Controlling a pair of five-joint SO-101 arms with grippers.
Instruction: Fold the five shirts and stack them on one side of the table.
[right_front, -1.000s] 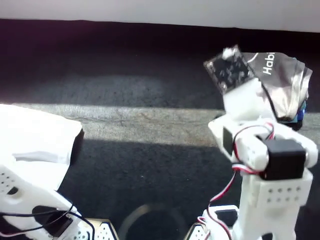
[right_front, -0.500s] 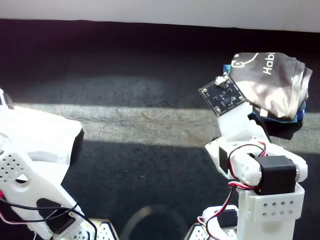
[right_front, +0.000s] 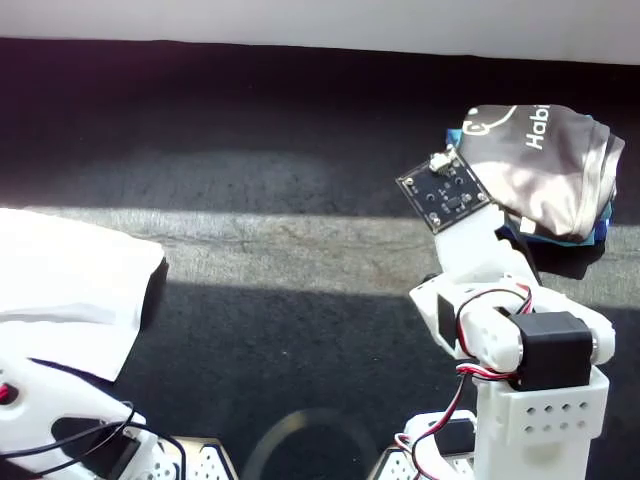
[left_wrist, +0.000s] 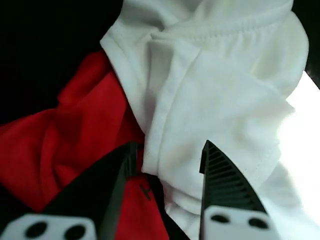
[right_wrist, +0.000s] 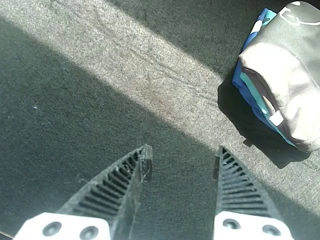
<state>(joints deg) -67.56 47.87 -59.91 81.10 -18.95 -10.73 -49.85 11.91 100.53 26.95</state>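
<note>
A crumpled white shirt (left_wrist: 210, 95) lies over a red shirt (left_wrist: 75, 135) in the left wrist view. My left gripper (left_wrist: 170, 150) hangs open just above the white shirt's edge. In the high view the white shirt (right_front: 70, 285) lies at the left edge of the table. A folded stack with a grey shirt (right_front: 545, 165) on top of a blue one (right_wrist: 250, 90) sits at the far right. My right gripper (right_wrist: 182, 155) is open over bare dark cloth, short of that stack (right_wrist: 287, 70).
The table is covered by a dark cloth (right_front: 250, 170) with a sunlit band (right_front: 290, 250) across the middle. The right arm's base (right_front: 530, 400) stands at the front right and the left arm's base (right_front: 60, 430) at the front left.
The right arm moved only slightly, staying near the folded stack. The left arm rose a little at the front left corner.
</note>
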